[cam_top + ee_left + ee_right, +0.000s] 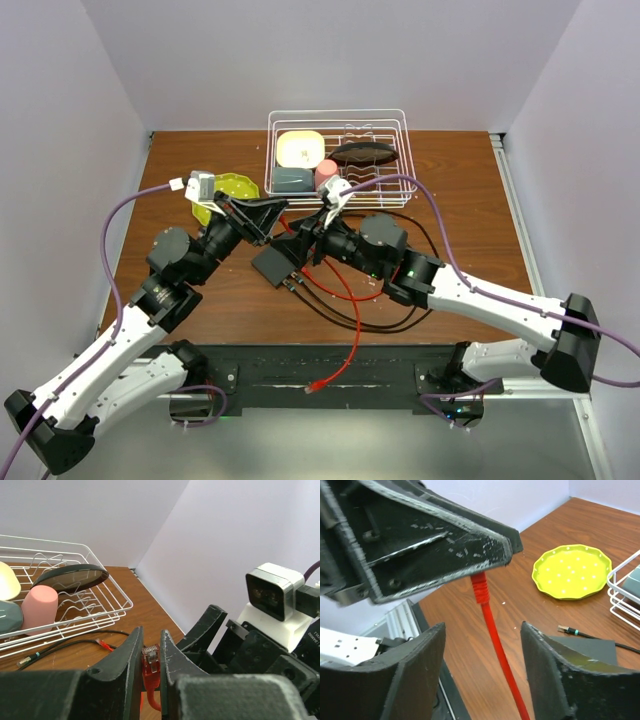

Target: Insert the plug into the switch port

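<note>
My left gripper (272, 218) is shut on the red plug (151, 661), which stands upright between its fingers (127, 665) above the table. The red cable (495, 635) hangs from it and runs between my right gripper's fingers (415, 665). My right gripper (482, 626) is open around the cable without touching it, close under the left gripper (445, 545). In the top view my right gripper (303, 243) partly covers the switch (270, 266), a flat black box on the table below both grippers. A corner of the switch (585, 647) shows in the right wrist view.
A white wire rack (395, 125) at the back holds a pink cup (37, 607), a dark oval dish (70, 577) and other dishes. A yellow-green plate (572, 572) lies back left. Black cables (380, 320) lie near the front, and the red cable's other end (315, 384) hangs past the table's front edge.
</note>
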`<control>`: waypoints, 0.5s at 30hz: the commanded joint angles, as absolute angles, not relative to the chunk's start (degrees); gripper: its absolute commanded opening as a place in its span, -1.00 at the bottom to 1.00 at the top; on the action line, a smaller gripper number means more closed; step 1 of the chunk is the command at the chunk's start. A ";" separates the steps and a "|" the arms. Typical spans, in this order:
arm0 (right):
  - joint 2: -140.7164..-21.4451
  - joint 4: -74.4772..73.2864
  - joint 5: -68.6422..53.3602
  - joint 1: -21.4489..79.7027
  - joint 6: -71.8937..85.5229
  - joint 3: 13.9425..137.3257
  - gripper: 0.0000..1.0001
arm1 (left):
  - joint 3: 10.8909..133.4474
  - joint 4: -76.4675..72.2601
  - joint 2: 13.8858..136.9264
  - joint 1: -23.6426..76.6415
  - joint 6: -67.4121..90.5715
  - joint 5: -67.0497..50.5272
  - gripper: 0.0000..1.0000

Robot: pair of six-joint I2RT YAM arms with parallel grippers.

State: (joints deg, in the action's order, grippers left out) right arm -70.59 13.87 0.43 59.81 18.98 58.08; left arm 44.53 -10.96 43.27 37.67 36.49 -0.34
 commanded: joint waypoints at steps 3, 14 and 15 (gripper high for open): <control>-71.98 20.12 7.55 60.21 18.63 61.70 0.07 | 46.05 -11.78 43.15 37.71 37.18 0.70 -1.00; -71.89 24.79 10.90 60.21 18.98 60.91 -0.94 | 46.41 -12.04 44.30 37.70 36.12 -1.04 -1.00; -71.98 23.74 10.90 60.21 18.90 61.17 -1.00 | 46.49 -12.13 44.47 37.62 35.78 -1.49 -1.00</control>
